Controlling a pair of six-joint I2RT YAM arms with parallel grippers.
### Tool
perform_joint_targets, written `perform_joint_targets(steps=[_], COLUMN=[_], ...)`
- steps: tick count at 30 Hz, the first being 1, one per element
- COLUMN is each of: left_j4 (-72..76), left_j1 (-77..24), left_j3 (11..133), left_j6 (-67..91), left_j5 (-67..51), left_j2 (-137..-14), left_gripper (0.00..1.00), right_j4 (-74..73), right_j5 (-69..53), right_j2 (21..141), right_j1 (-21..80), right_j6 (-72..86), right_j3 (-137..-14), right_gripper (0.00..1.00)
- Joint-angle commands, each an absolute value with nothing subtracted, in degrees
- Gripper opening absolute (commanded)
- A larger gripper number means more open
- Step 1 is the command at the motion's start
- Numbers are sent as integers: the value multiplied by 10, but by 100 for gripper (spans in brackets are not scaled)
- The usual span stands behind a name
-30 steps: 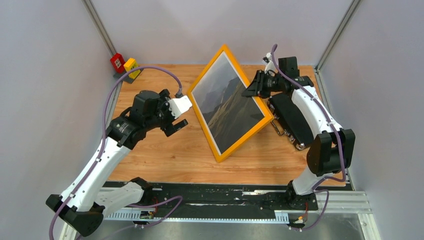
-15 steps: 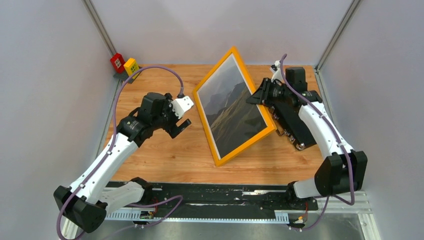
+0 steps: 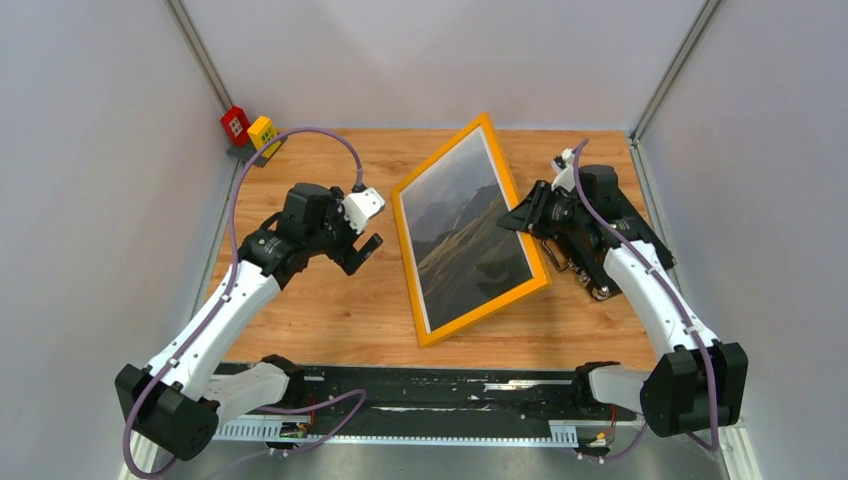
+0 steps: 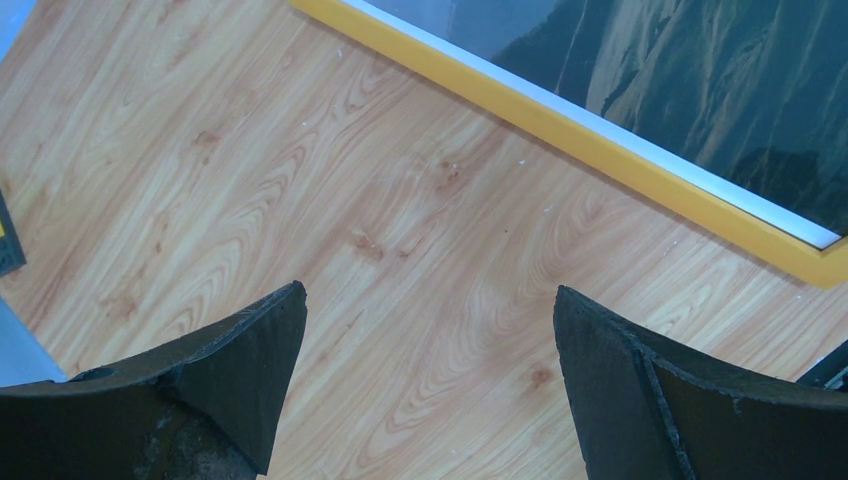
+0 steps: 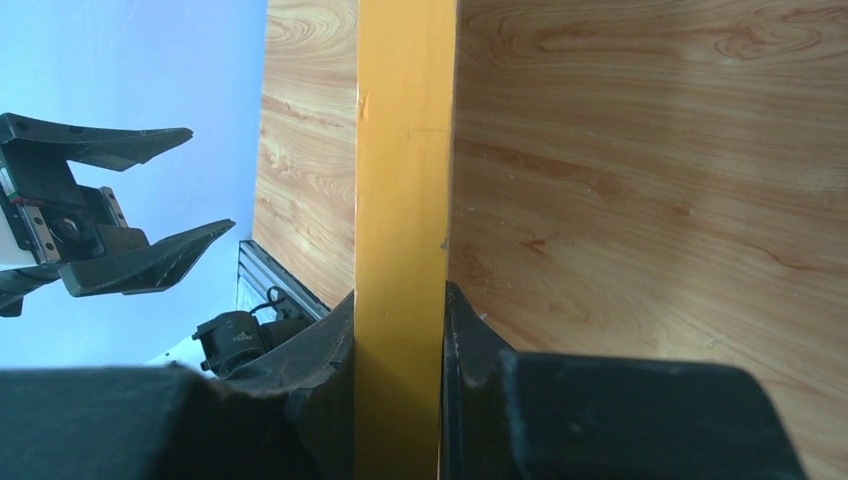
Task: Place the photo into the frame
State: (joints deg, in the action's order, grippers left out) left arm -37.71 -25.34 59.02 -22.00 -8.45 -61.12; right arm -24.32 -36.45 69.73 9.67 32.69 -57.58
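You see a wooden table [image 3: 330,310] with a red box [image 3: 235,124] and a yellow box [image 3: 262,130] just beside it at the far left corner, and a black case [image 3: 585,262] with metal handles on the right side.

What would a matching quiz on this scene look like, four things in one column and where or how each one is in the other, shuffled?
Things:
1. left gripper
2. right gripper
3. photo
4. red box

Places or states:
A. at the back left corner of the table
B. shut on the edge of the frame
C. open, holding nothing, above the table
D. inside the frame

Pairs: 1-C, 2-B, 3-D, 4-A
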Motion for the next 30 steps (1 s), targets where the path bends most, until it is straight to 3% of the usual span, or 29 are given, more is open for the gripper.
perform_joint_targets(steps=[1,20,30], left_j4=[-357,-357,-356], left_j1=[-249,-248,-248], left_j3=[592,586,579], left_j6=[-198,-201,-206], left_j5=[-110,-118,-122], left_j2=[-617,-618,-617], left_gripper=[100,100,100], right_j4=[-119,28,109], right_j5=[-359,-326,-338], right_j2=[665,720,759], right_j1=[92,70,71], right_j6=[329,403,415], right_j3=[-594,-516,-459], right_gripper=[0,4,23])
